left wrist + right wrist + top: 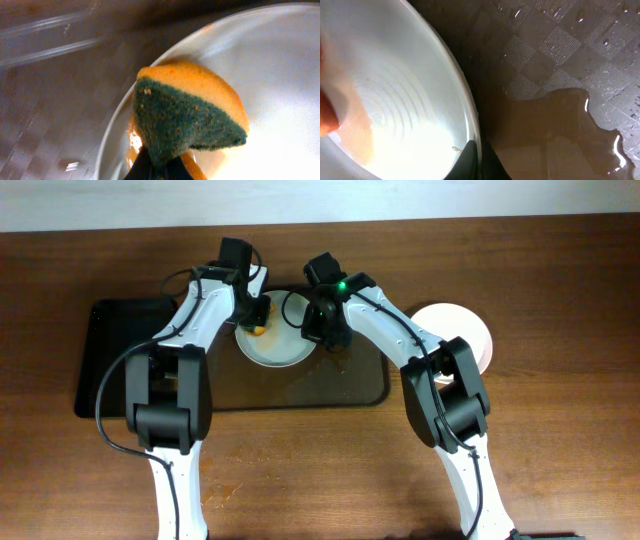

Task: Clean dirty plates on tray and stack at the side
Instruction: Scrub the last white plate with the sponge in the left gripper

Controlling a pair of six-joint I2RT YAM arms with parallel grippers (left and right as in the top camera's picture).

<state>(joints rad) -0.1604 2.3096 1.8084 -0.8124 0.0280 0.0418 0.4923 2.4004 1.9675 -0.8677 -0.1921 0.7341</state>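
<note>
Left pincer is clenched on an orange-and-green sponge, held at the edge of a plate. Right pincer is clamped on that plate's rim. The tray is seen beneath both pincers. A second plate lies off the tray, well to the right pincer's right.

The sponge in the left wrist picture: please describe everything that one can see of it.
The sponge is a two-layer pad: orange foam on one side, a dark green scouring layer on the other, flecked with pale crumbs. It looks squeezed into a wedge. The left gripper is shut on its lower end. It sits over the left part of the white plate, beside an orange sauce smear; whether it presses the plate cannot be told.
</note>
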